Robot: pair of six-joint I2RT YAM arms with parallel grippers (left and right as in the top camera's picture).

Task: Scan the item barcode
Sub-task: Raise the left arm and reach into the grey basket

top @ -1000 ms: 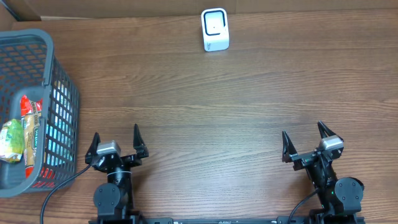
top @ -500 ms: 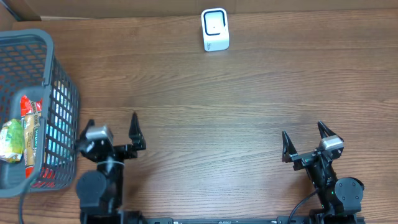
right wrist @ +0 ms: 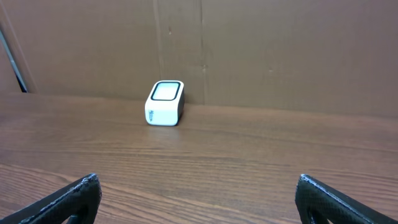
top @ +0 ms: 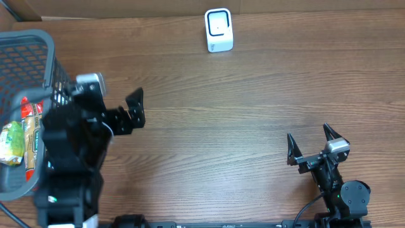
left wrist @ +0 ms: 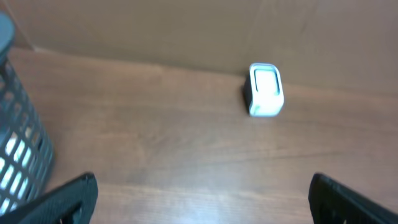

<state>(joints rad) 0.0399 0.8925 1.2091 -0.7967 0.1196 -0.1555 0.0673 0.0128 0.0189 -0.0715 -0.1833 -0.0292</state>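
Wood-grain table (top: 253, 114), brown cardboard wall (right wrist: 280, 50)

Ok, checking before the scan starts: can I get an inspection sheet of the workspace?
Surface: brown wood-grain table.
Job's things: white barcode scanner at the far edge; packaged items in the grey basket at left.
Clutter: nothing seen.
Grippers: left gripper open, empty, beside the basket; right gripper open, empty, near its base.
Cables: black cable by the right arm's base.
Surroundings: cardboard wall behind the table.

Mock shop checkout, basket (top: 28, 37), scanner (top: 219, 30) (cardboard backdrop (right wrist: 280, 50))
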